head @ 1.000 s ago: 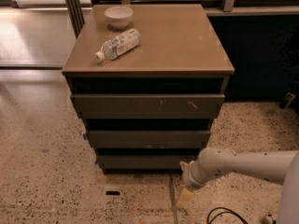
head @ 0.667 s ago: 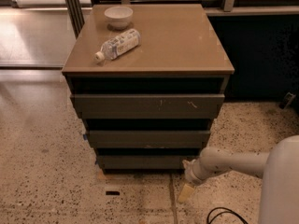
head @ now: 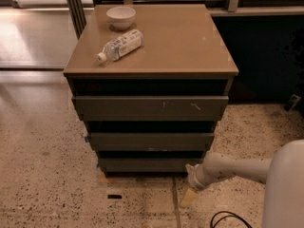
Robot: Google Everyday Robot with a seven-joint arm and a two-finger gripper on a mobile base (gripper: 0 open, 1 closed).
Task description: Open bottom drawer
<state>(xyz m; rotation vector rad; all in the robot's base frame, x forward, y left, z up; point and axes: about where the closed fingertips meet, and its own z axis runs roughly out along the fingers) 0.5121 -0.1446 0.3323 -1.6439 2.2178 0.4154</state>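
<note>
bottom drawer [head: 145,165] lowest of three in the cabinet, just above the floor, gripper [head: 191,171] low at its right front corner, arm coming in from right, open or closed: cannot tell, bowl [head: 120,17] and lying bottle [head: 119,45] on counter [head: 185,42]

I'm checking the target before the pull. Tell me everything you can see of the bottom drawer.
The bottom drawer is the lowest of three dark grey-brown fronts: plain, handleless, matt, and seemingly the narrowest. It sits level just above the speckled floor, with a dark gap above it. Its inside is hidden. The gripper is by its right end, near the corner, but contact is unclear.
</note>
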